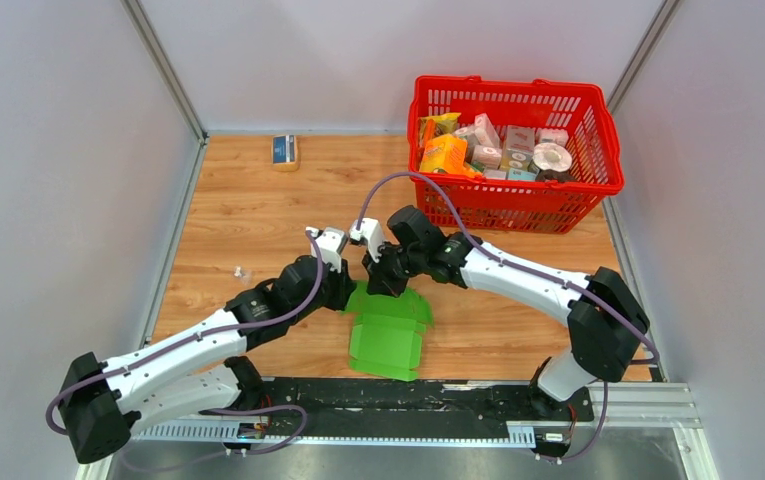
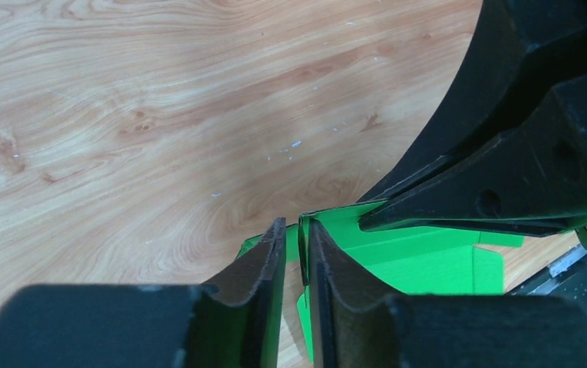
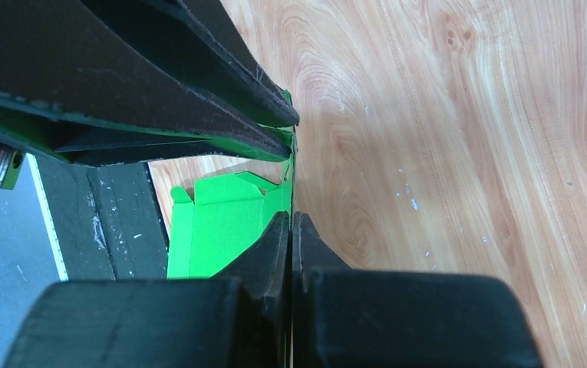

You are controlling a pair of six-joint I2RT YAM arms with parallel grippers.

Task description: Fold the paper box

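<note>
The paper box [image 1: 388, 335] is a bright green creased blank lying mostly flat on the wood near the table's front, with its far edge lifted. My right gripper [image 1: 384, 284] is shut on that raised far panel; in the right wrist view a thin green edge runs between the pressed jaws of the right gripper [image 3: 291, 216], and the paper box [image 3: 221, 222] spreads to the left. My left gripper [image 2: 295, 224] stands narrowly open around a raised flap of the paper box [image 2: 420, 261]. The flap lies against one finger, with a gap to the other. The left gripper [image 1: 348, 290] sits just left of the right one.
A red basket [image 1: 514, 88] full of printed packages stands at the back right. A small blue-and-tan box [image 1: 284, 150] lies at the back left. A tiny clear scrap [image 1: 241, 271] lies on the wood at the left. A black rail [image 1: 408, 395] runs along the near edge.
</note>
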